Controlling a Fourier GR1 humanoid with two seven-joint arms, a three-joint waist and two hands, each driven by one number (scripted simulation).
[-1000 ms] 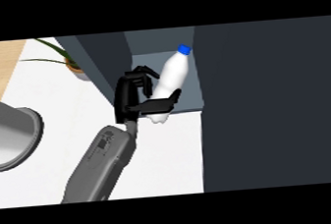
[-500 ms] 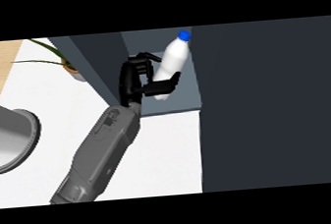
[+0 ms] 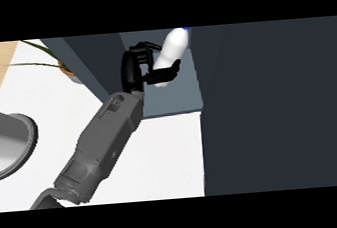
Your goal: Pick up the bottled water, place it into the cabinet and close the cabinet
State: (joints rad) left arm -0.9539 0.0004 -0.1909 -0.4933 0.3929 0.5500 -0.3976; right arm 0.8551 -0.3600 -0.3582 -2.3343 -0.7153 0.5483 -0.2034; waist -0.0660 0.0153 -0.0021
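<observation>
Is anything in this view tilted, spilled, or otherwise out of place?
Nothing is spilled or damaged. The bottled water leans, cap toward the upper right, only because the left hand holds it, fingers curled round it, over the cabinet shelf. The plant and the grey pot sit normally.

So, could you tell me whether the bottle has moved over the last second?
Yes. The bottle, held in the left hand, has gone up the view, deeper into the cabinet.

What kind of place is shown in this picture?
Probably a kitchen: a white counter, a dark cabinet standing on it, and a grey pot. One hand holds a water bottle.
</observation>
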